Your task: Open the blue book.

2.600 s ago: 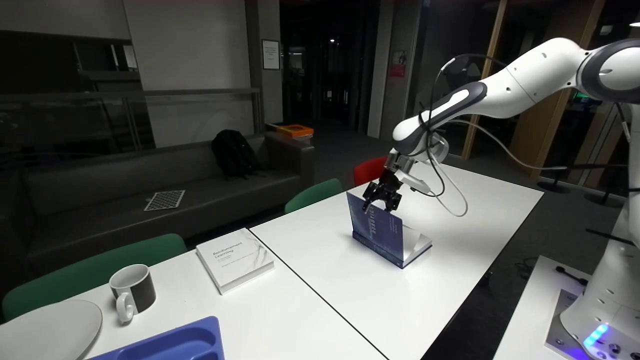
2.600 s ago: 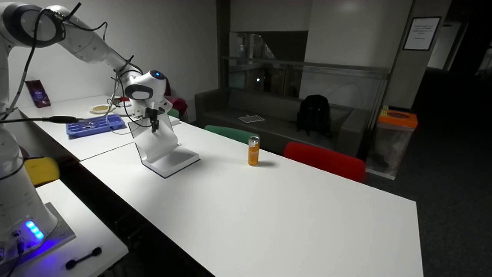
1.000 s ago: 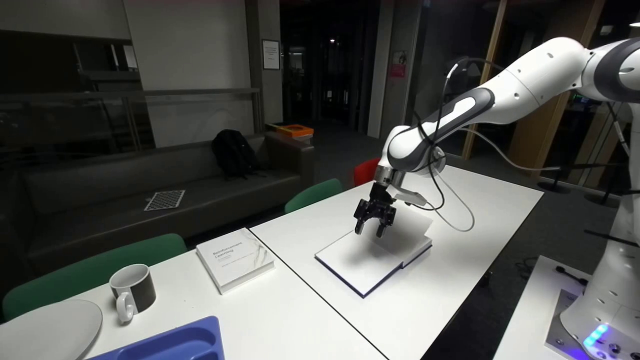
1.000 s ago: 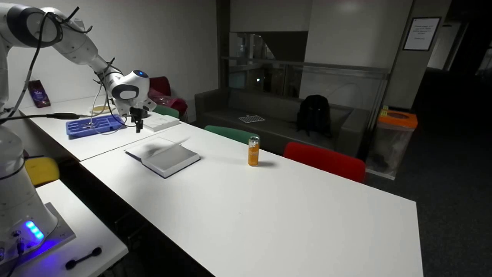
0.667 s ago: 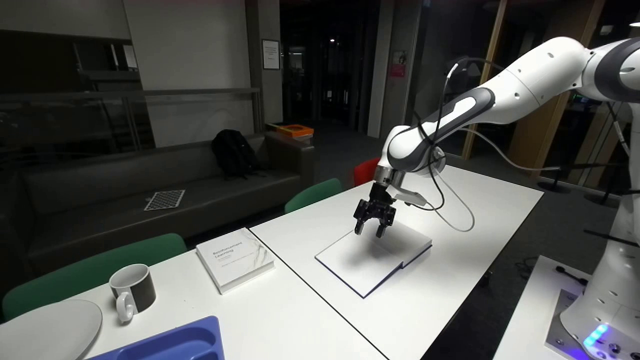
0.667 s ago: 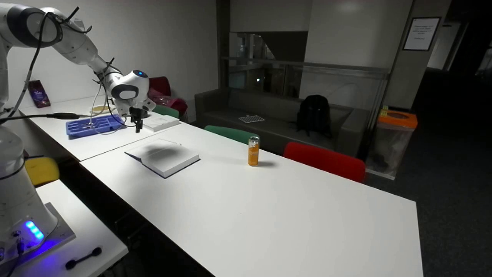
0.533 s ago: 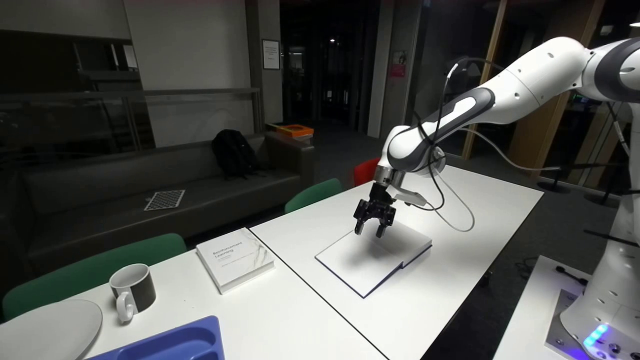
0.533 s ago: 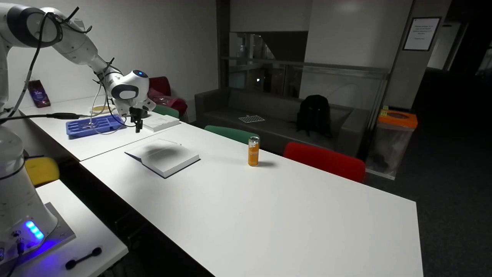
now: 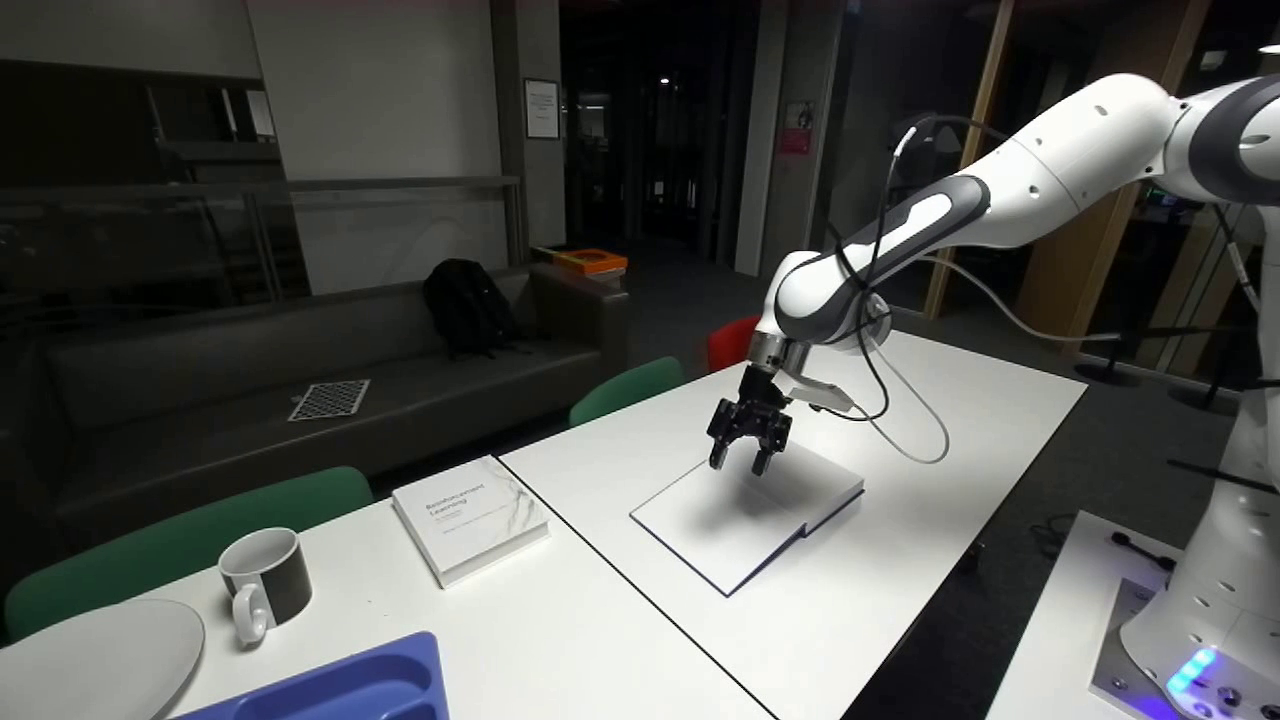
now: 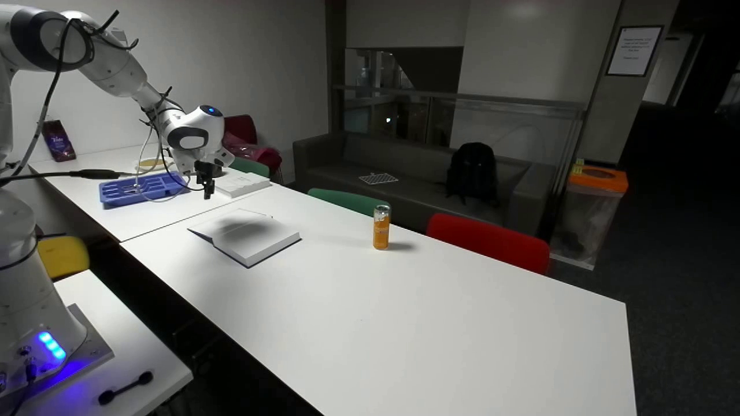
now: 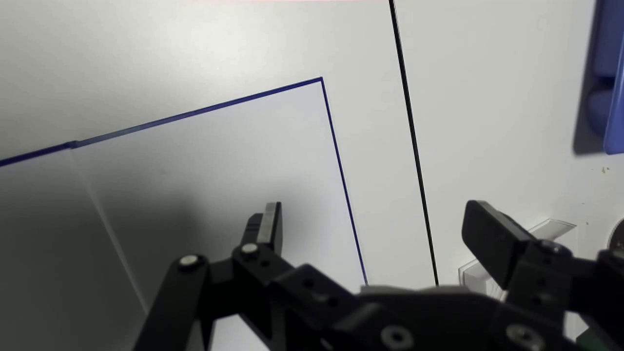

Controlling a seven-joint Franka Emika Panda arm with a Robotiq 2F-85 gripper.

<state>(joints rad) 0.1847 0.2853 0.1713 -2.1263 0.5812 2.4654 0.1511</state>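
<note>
Dark blue rectangular book (image 9: pixel 745 510) w/ white inner pp. lies open on the smooth white table (image 10: pixel 433 323), cover folded out twd the straight dark seam (image 11: pixel 414 141) that splits the tabletop. Blue shows as thin edge strips round the white; wrist view also gives a pale crease btwn cover & pp.

Black two-finger gripper (image 9: pixel 740 461), at the end of the jointed white robot arm (image 9: pixel 1060 160), hangs over the book w/o touching it. Fingers (image 11: pixel 492 239) spread wide, nothing held. Shadow falls on the pp. in both exterior views.

Across the seam: thick white-covered book (image 9: pixel 470 520), closed & flat, title "Reinforcement Learning". Further along, in an exterior view: white-and-dark mug (image 9: pixel 280 575), handle out, just beside a round pale grey plate (image 9: pixel 95 660). Nr those, a bright blue compartmented tray (image 10: pixel 118 202) w/ small items in it, too blurry to ID.

In an exterior view, slim orange metal can (image 10: pixel 381 229) stands upright nr the table's far edge, well apart from the open book. Behind it: red chair (image 10: pixel 488 240), green chair (image 10: pixel 350 200), & long grey sofa (image 10: pixel 399 155) w/ black backpack (image 10: pixel 474 173) on it.
</note>
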